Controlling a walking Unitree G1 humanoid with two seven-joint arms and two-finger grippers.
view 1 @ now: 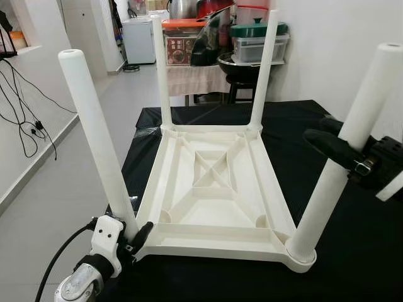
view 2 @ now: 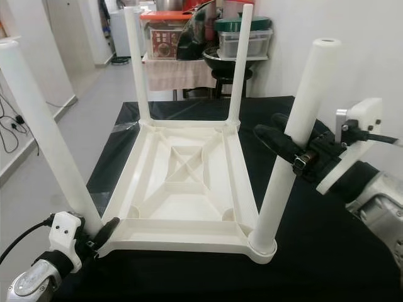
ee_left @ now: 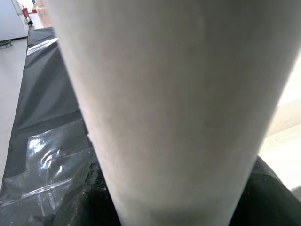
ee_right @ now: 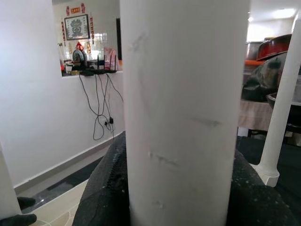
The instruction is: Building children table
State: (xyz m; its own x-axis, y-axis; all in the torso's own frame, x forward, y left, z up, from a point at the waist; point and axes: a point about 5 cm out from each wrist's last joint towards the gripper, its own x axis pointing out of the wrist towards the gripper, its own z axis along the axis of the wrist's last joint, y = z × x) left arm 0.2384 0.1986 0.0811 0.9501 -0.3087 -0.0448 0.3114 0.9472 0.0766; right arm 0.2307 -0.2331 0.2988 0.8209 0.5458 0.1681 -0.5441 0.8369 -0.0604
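Note:
A white plastic children's table [view 1: 214, 189] lies upside down on a black-covered surface [view 1: 359, 264], all its legs pointing up. My left gripper [view 1: 135, 238] is shut on the base of the near left leg [view 1: 97, 138], right where the leg meets the tabletop corner. My right gripper [view 2: 267, 126] is shut around the near right leg [view 2: 293, 138] at about mid height, one black finger crossing in front of it. In the wrist views each leg stands close up: the left one [ee_left: 164, 117], and the right one [ee_right: 183, 117] between black fingers [ee_right: 103, 188].
Behind the far legs stands a cluttered side table with pots and containers [view 1: 252, 38] and a small white appliance [view 1: 138, 38]. Black cables [view 1: 25, 126] hang on the left wall above open floor. A white wall closes the right side.

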